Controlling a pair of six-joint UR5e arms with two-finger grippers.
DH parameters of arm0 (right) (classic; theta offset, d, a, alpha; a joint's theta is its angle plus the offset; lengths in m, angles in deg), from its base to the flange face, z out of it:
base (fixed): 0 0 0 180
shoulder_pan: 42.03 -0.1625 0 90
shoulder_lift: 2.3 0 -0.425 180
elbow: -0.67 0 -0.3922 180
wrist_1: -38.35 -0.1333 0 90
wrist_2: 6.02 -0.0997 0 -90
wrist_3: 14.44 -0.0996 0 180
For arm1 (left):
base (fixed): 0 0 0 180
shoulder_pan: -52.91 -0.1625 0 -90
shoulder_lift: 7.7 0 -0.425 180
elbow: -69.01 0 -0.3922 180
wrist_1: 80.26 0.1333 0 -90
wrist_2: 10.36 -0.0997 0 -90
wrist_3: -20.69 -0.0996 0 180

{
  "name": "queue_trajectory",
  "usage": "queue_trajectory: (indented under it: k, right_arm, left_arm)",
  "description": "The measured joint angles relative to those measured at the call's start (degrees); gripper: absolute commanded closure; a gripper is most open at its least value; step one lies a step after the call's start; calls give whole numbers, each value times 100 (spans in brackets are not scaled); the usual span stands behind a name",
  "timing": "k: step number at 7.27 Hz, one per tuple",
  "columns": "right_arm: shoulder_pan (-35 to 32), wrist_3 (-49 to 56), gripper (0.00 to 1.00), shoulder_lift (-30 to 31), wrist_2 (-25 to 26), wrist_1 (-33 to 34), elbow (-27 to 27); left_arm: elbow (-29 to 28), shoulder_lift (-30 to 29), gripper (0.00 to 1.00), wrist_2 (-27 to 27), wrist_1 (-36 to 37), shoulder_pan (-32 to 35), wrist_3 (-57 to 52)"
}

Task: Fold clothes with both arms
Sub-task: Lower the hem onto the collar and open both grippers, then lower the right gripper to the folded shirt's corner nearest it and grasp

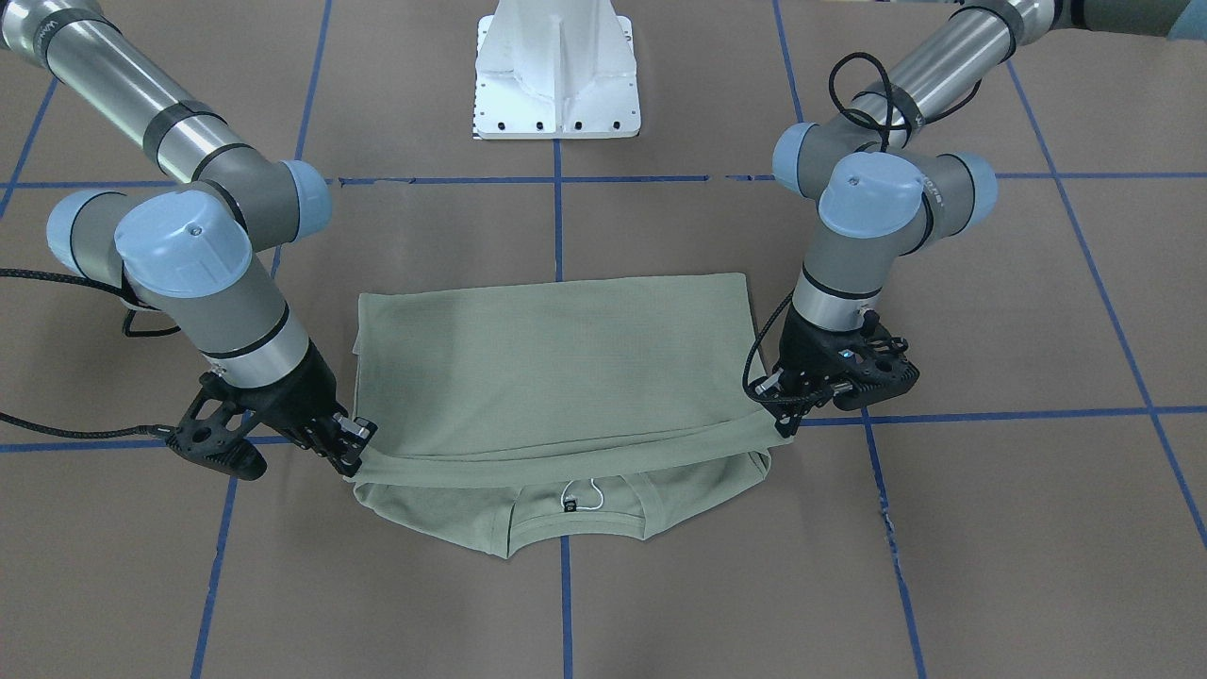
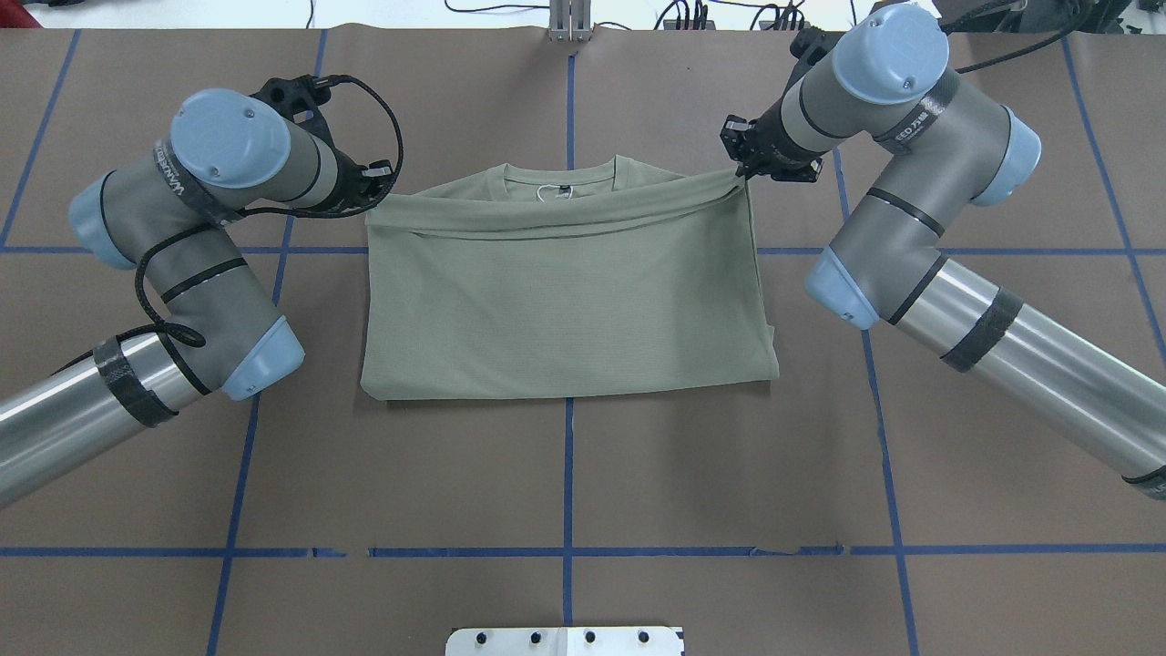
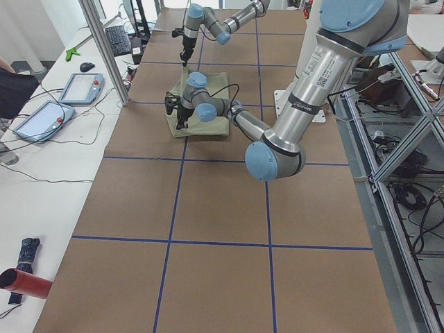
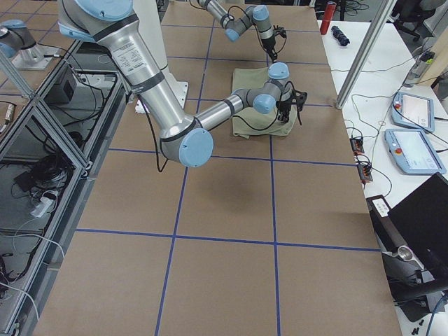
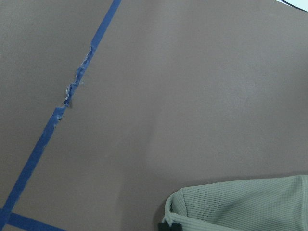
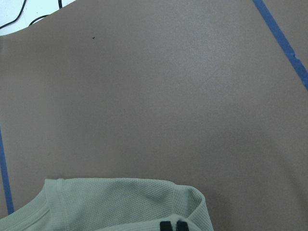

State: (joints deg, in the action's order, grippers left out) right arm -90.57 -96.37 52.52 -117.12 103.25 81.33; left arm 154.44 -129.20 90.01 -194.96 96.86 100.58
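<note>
1. The clearest writing I can pick out is white lettering on a dark band (image 2: 918,123) round the right arm (image 2: 911,228). It ends in "EED" and is followed by characters too small to read. The left arm (image 2: 200,264) carries a similar band, which is illegible. The black neck label (image 1: 570,505) shows no readable text, and a white loop (image 1: 591,490) hangs from it.
2. The shirt (image 1: 556,377) is a pale sage-green knit, with a fine waffle texture visible in the wrist views. It lies mid-table (image 2: 583,474) on brown paper, straddling a blue tape line (image 2: 567,474). It is folded over itself, and the top layer's edge stops just short of the ribbed collar (image 1: 613,526).
3. The left gripper (image 1: 787,426) is pinched tight on one corner of that top layer and the right gripper (image 1: 351,451) on the other. The edge between them is drawn taut and slightly raised.
4. The front-facing view alone shows the label clearly, along with the white pedestal (image 1: 556,71). The overhead view shows the shirt's folded edge nearest the robot lying flat. Each wrist view catches only a knit corner and black fingertips (image 6: 172,225). The side views add tablets (image 3: 82,87) on a bench.
</note>
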Motion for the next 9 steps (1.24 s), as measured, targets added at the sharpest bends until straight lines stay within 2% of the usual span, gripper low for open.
queue_trajectory:
  k: [1,5,9]
  right_arm:
    - [55,8,0,-1,52,2,-2]
    - [193,223,0,195,70,-298,150]
    - [950,238,0,1697,106,-380,1676]
  left_arm:
    - [-1,-3,0,0,-2,-1,-20]
    - [28,-7,0,13,17,4,-52]
    - [322,62,0,35,74,16,-45]
